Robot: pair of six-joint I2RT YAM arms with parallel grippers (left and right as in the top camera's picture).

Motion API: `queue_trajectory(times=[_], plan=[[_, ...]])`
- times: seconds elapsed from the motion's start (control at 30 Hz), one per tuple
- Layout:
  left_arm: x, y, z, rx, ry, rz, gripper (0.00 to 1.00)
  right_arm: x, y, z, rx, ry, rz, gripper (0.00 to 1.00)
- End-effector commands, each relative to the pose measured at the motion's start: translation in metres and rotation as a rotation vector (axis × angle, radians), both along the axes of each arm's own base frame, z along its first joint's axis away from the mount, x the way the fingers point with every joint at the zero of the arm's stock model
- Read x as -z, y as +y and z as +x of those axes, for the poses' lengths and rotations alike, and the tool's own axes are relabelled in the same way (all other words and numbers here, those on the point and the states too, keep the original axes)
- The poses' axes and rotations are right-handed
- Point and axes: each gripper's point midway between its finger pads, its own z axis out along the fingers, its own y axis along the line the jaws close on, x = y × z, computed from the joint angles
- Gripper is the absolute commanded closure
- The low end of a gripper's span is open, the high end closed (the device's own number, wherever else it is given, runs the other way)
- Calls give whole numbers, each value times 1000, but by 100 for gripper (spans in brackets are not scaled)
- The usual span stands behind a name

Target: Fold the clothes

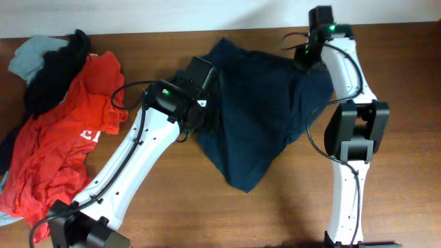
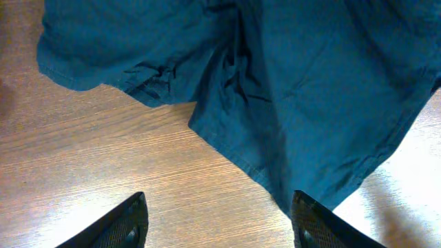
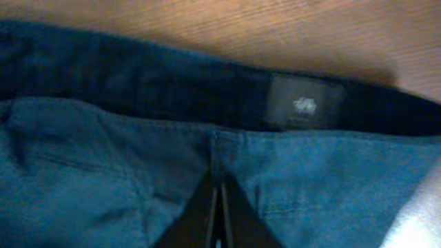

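The navy clothes (image 1: 258, 110) lie spread out and wrinkled on the counter (image 1: 406, 200), toward its far edge. The right hand (image 3: 218, 207) is clenched on the fabric just below the waistband label (image 3: 305, 103). The left hand (image 2: 219, 227) is released, its fingers wide apart over bare wood beside the garment's edge

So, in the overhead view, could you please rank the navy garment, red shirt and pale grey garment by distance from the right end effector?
1. The navy garment, mid-table, right at the right end effector.
2. The red shirt, on the left side.
3. The pale grey garment, at the far-left top corner.
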Motion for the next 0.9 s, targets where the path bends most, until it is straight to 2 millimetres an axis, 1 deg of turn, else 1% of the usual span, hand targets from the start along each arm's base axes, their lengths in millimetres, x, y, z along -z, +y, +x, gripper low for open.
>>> queue_trajectory(times=[0.0,0.1,0.2,0.3,0.37,0.43,0.53,0.63,0.77,0.87], plan=[[-4,3,0,-15,-13,-3,34,-33,-18,9,40,-59,10,96],[-4,3,0,-15,-13,-3,34,-59,-26,4,74,-72,60,96],[-4,3,0,-15,-13,-4,34,-79,-42,-6,140,-75,105,96],[-3,1,-2,-9,-2,-11,34,-89,-54,-11,168,-79,166,96],[-1,-5,-6,7,18,-41,34,-92,-58,-14,173,-77,229,96],[3,-14,-12,36,52,-90,34,-93,-62,-17,176,-75,278,96],[11,-37,-27,139,116,-190,34,-95,-70,-18,177,-84,311,96],[23,-61,-43,288,143,-248,33,-96,-75,-18,173,-92,319,96],[39,-90,-67,516,126,-265,28,-96,-77,-18,170,-96,317,96],[44,-112,-80,659,80,-257,23,-96,-77,-17,170,-98,317,96]])
